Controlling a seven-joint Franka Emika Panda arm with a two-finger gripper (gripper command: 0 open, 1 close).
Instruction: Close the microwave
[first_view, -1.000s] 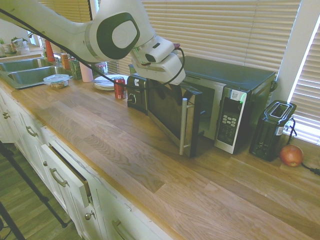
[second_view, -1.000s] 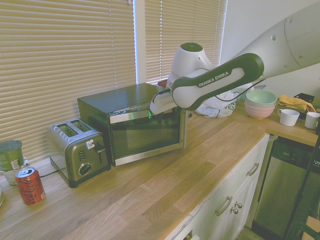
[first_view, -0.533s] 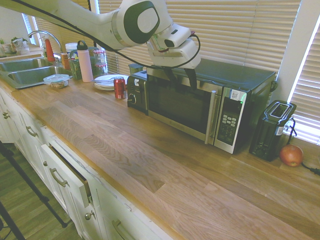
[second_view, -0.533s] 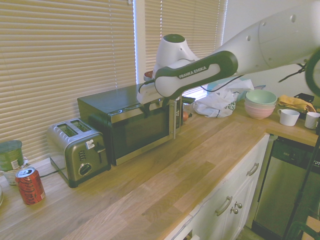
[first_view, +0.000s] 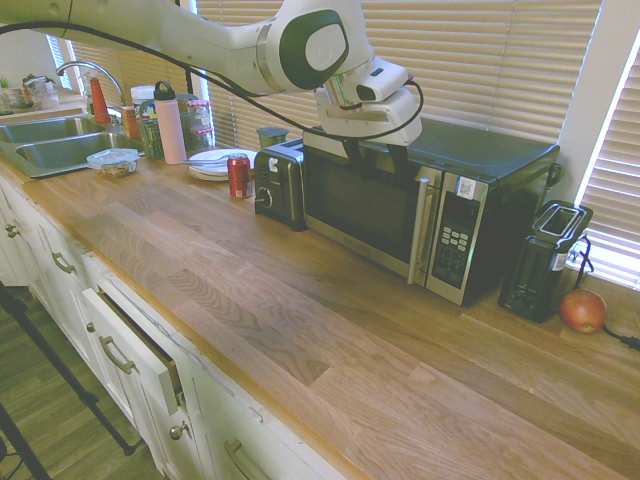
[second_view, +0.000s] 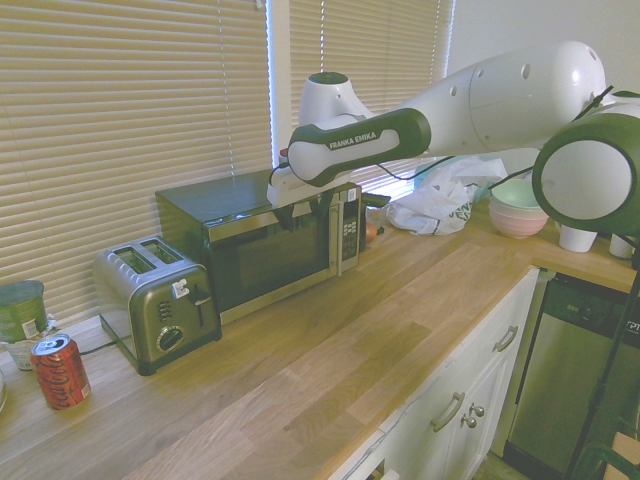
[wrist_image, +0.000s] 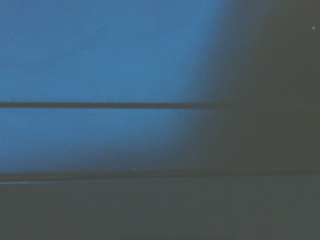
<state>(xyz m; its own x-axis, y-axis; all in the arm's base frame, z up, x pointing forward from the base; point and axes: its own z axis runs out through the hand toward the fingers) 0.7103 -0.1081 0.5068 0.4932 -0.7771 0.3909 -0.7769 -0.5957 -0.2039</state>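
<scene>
The microwave (first_view: 380, 215) stands at the back of the wooden counter, its dark glass door flush with the front. Its silver bar handle (first_view: 418, 232) is beside the keypad panel (first_view: 452, 240). My gripper (first_view: 375, 163) hangs over the top front edge of the door, fingers apart and pointing down against the upper door face, holding nothing. From the other side, the microwave (second_view: 270, 255) shows the same flush door, with the gripper (second_view: 292, 212) at its upper edge. The wrist view is a blur of blue and dark bands.
A steel toaster (second_view: 155, 300) stands right beside the microwave. A black slotted toaster (first_view: 545, 260) and an apple (first_view: 583, 311) are on its other side. A red can (first_view: 238, 177), plates (first_view: 215, 162) and a sink (first_view: 50, 140) lie further along. Stacked bowls (second_view: 520, 205) sit near the corner.
The door swung from half open to flush with the microwave front. My gripper followed it back toward the window and now rests at the door's top edge.
</scene>
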